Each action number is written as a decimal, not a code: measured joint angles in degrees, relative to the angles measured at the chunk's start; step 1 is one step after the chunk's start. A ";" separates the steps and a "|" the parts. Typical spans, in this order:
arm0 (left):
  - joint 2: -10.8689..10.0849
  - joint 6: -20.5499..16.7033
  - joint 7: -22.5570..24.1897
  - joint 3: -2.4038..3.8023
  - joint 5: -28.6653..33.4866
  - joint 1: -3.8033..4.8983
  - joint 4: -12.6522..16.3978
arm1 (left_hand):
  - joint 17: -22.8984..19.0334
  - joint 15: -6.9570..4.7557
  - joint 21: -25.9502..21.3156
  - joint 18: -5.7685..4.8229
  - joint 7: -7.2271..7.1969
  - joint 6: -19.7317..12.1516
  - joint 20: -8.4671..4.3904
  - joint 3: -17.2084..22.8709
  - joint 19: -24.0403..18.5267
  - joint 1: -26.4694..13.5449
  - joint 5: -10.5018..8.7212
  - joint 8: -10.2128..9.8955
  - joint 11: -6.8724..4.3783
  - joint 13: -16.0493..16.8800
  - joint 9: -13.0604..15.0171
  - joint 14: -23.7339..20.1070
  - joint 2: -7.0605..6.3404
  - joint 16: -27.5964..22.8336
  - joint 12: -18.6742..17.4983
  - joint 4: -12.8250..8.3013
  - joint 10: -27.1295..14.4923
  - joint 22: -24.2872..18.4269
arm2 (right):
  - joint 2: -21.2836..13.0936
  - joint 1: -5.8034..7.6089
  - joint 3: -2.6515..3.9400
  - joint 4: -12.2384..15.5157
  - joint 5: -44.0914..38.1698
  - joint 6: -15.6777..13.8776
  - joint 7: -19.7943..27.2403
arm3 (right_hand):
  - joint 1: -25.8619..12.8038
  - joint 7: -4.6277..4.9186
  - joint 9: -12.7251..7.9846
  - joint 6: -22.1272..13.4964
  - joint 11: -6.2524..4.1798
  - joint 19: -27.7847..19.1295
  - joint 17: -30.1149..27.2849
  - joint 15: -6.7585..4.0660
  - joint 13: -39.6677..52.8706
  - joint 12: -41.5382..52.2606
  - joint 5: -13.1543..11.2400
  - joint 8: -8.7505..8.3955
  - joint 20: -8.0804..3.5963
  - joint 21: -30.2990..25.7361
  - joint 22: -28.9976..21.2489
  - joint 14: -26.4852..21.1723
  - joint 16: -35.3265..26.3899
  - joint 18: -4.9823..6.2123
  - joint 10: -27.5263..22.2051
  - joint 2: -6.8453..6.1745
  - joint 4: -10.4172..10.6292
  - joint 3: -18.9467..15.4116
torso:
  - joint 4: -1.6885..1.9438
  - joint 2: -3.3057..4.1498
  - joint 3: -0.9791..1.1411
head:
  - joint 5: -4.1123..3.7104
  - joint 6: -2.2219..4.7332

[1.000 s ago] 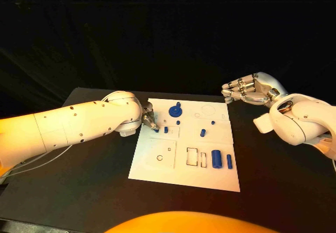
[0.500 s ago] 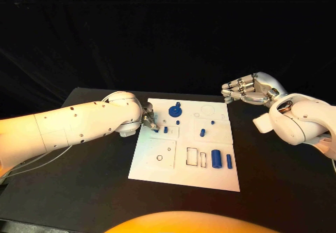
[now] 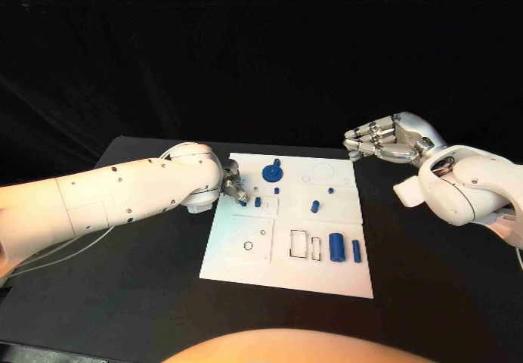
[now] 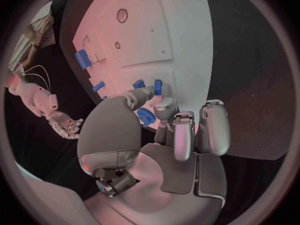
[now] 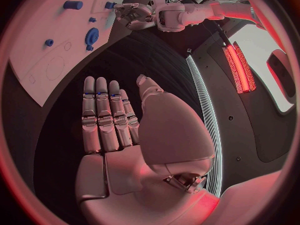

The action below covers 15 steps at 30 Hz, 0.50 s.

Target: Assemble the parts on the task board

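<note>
The white task board [image 3: 286,261] lies in the middle of the black table. My left hand [image 3: 231,187] is over the board's left edge, fingers curled down. Its thumb tip [image 4: 147,92] touches a small blue part [image 3: 242,202] [image 4: 138,84]; I cannot tell whether the part is pinched. A second small peg [image 3: 257,202] [image 4: 157,87] stands just beside it. A blue disc [image 3: 271,175] [image 4: 146,118] sits farther back. My right hand [image 3: 386,141] [image 5: 119,120] hovers open beyond the board's far right corner, holding nothing.
Two more small blue pegs [image 3: 315,206] [image 3: 331,190] stand mid-board. A thick blue cylinder [image 3: 337,247] and a slimmer one [image 3: 357,250] lie near the right edge, beside outlined slots [image 3: 298,243]. A round hole [image 3: 249,245] is at the board's near left.
</note>
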 measured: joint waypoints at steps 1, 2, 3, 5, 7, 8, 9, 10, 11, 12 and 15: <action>0.05 0.00 -0.02 0.00 -0.02 0.00 -0.08 | 0.00 -0.05 0.00 0.00 -0.29 0.29 0.00 -0.25 0.00 -0.09 0.00 0.11 -0.09 0.07 -0.25 -0.06 -0.07 0.00 0.09 -0.04 0.09 0.00 | 0.00 0.00 0.00 0.00 0.00 0.00 0.00 | 0.00 0.00 0.00 0.00 0.00 0.00 0.00 0.00 0.00 0.00 0.00 0.00 0.00 0.00 0.00 0.00 0.00 0.00 0.00 0.00 0.00 0.00 | -0.01 0.00 0.00 | 0.00 -0.02; 0.12 0.00 -0.03 0.00 -0.03 -0.01 -0.18 | 0.00 -0.05 0.00 0.00 -0.29 0.29 0.00 -0.62 0.00 -0.11 0.00 0.14 -0.16 0.11 -0.40 -0.06 -0.09 0.00 0.10 0.32 0.16 0.00 | 0.00 0.00 0.00 0.01 0.00 0.00 0.00 | 0.00 0.00 0.00 0.00 0.00 0.00 0.00 0.00 0.00 0.00 0.00 0.00 0.00 0.00 0.00 0.00 0.00 0.00 0.00 0.00 0.00 0.00 | -0.01 0.00 0.00 | -0.01 -0.03; 0.19 0.00 -0.04 -0.01 -0.04 -0.02 -0.27 | 0.00 -0.05 0.01 0.01 -0.29 0.29 0.00 -1.13 0.00 -0.14 0.00 0.14 -0.18 0.11 -0.53 -0.05 -0.12 0.00 0.10 0.62 0.19 0.00 | -0.01 0.00 0.00 0.01 0.00 0.00 0.00 | 0.00 0.00 0.00 0.00 0.00 0.00 0.00 0.00 0.00 0.00 0.00 0.00 0.00 0.00 0.00 0.00 0.00 0.00 0.00 0.00 0.00 0.00 | -0.01 0.00 0.00 | -0.01 -0.03; 0.33 0.01 -0.05 -0.03 -0.06 -0.04 -0.45 | 0.00 -0.26 0.22 0.01 -0.31 0.29 -0.20 -1.68 0.20 -0.36 0.00 0.20 -0.24 0.25 -0.68 0.15 0.09 0.00 0.10 1.06 0.24 0.00 | -0.02 0.00 0.00 0.02 0.00 0.01 0.00 | 0.00 0.00 0.00 0.00 0.00 0.00 0.00 0.00 0.00 0.00 0.00 0.00 0.00 0.00 0.00 0.00 0.00 0.00 0.00 0.00 0.00 0.00 | -0.02 0.00 0.00 | -0.07 -0.04; 0.42 0.02 -0.05 -0.03 -0.08 -0.06 -0.60 | 0.00 -0.26 0.22 0.01 -0.74 0.65 -0.20 -1.92 0.20 -0.37 0.00 0.21 -0.31 0.26 -0.86 0.15 0.09 0.00 0.11 1.13 0.31 0.00 | -0.04 0.00 0.00 0.02 0.00 0.01 0.00 | 0.00 0.00 0.00 0.00 0.00 0.00 0.00 0.00 0.00 0.00 0.00 0.00 0.00 0.00 0.00 0.00 0.00 0.00 0.00 0.00 0.00 0.00 | -0.02 -0.01 0.00 | -0.10 -0.08; 0.46 0.03 -0.05 -0.04 -0.08 -0.06 -0.66 | 0.00 -0.26 0.22 0.01 -0.75 0.66 -0.20 -2.19 0.20 -0.37 0.00 0.21 -0.34 0.33 -0.92 0.15 0.09 0.00 0.35 1.21 0.35 0.00 | -0.04 0.00 0.00 0.02 0.00 0.01 0.00 | 0.00 0.00 0.00 0.00 0.00 0.00 0.00 0.00 0.00 0.00 0.00 0.00 0.00 0.00 0.00 0.00 0.00 0.00 0.00 0.00 0.00 0.00 | -0.02 -0.01 0.00 | -0.13 -0.09; 0.51 0.03 -0.05 -0.04 -0.09 -0.07 -0.73 | 0.00 -0.26 0.22 0.01 -0.76 0.65 -0.20 -2.46 0.20 -0.37 0.00 0.22 -0.38 0.33 -1.03 0.15 0.08 0.00 0.38 1.37 0.38 0.00 | -0.04 0.00 0.00 0.03 0.00 0.01 -0.01 | 0.00 0.00 0.00 0.00 0.00 0.00 0.00 0.00 0.00 0.00 0.00 0.00 0.00 0.00 0.00 0.00 0.00 0.00 0.00 0.00 0.00 0.00 | -0.02 -0.02 -0.01 | -0.14 -0.11; 0.55 0.03 -0.05 -0.04 -0.09 -0.08 -0.78 | 0.00 -0.25 0.22 0.00 -0.83 0.72 -0.20 -2.67 0.20 -0.37 0.00 0.22 -0.38 0.33 -1.12 0.15 0.08 0.00 0.38 1.59 0.38 0.00 | -0.04 0.00 0.00 0.03 0.00 0.01 -0.01 | 0.00 0.00 0.00 0.00 0.00 0.00 0.00 0.00 0.00 0.00 0.00 0.00 0.00 0.00 0.00 0.00 0.00 0.00 0.00 0.00 0.00 0.00 | -0.02 -0.02 0.00 | -0.15 -0.12; 0.59 0.04 -0.05 -0.06 -0.09 -0.09 -0.85 | 0.00 -0.25 0.22 0.01 -1.07 0.96 -0.20 -3.09 0.20 -0.38 0.00 0.21 -0.43 0.33 -1.26 0.15 0.08 0.00 0.38 1.68 0.43 0.00 | -0.04 0.00 0.00 0.04 0.00 0.01 -0.01 | 0.00 0.00 0.00 0.00 0.00 0.00 0.00 0.00 0.00 0.00 0.00 0.00 0.00 0.00 0.00 0.00 0.00 0.00 0.00 0.00 0.00 0.00 | -0.01 -0.02 0.00 | -0.18 -0.13; 0.64 0.04 -0.05 -0.06 -0.10 -0.10 -0.93 | 0.00 -0.25 0.22 0.01 -1.07 0.96 -0.20 -3.51 0.20 -0.38 0.00 0.21 -0.49 0.37 -1.39 0.15 0.08 0.00 0.39 1.80 0.49 0.00 | -0.05 0.00 0.00 0.04 0.00 0.01 -0.01 | 0.00 0.00 0.00 0.00 0.00 0.00 0.00 0.00 0.00 0.00 0.00 0.00 0.00 0.00 0.00 0.00 0.00 0.00 0.00 0.00 0.00 0.00 | -0.01 -0.02 0.00 | -0.18 -0.13; 0.73 0.08 -0.06 -0.11 -0.11 -0.16 -1.12 | 0.01 -0.26 0.22 0.00 -1.65 1.51 -0.20 -6.23 0.20 -1.00 0.03 0.48 -0.61 0.51 -2.19 0.15 0.22 0.00 0.66 2.99 0.60 0.00 | -0.05 0.00 0.00 0.04 0.00 0.01 -0.01 | 0.00 0.00 0.00 0.00 0.00 0.00 0.00 0.00 0.00 0.00 0.00 0.00 0.00 0.00 0.01 0.00 0.00 0.00 0.00 0.00 0.00 0.00 | 0.01 -0.02 0.00 | -0.20 -0.10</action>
